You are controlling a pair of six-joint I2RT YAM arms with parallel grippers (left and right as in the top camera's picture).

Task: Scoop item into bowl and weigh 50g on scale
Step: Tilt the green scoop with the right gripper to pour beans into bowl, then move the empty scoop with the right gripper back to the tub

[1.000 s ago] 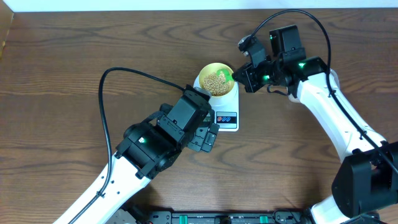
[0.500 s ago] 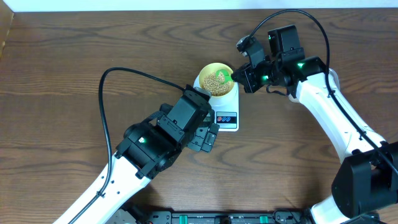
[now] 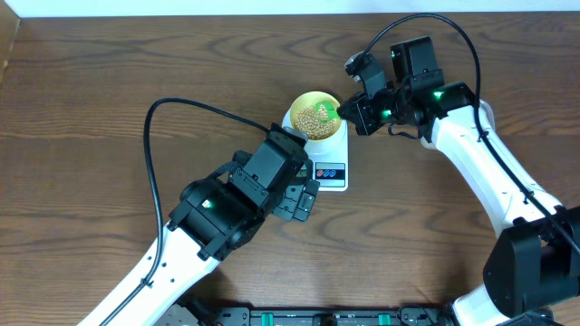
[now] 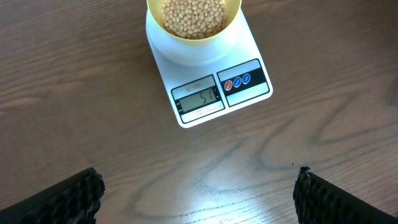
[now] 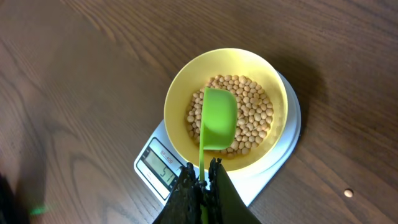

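I see my right gripper point(image 5: 204, 185) clamped shut on the scoop point(image 5: 217, 121) handle, its green cup over the beans point(image 5: 252, 115) in the bowl point(image 5: 177, 93). The bowl sits on the scale point(image 4: 252, 45), whose display point(image 4: 200, 98) reads 51. My left gripper point(image 4: 199, 199) hangs wide open above the table point(image 4: 93, 93), near the scale's front.

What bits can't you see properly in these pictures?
- Overhead: the left arm hides the display of the scale.
- Left wrist: the top edge cuts off the far rim of the bowl.
- Right wrist: the scoop covers some beans; the right gripper covers part of the display.
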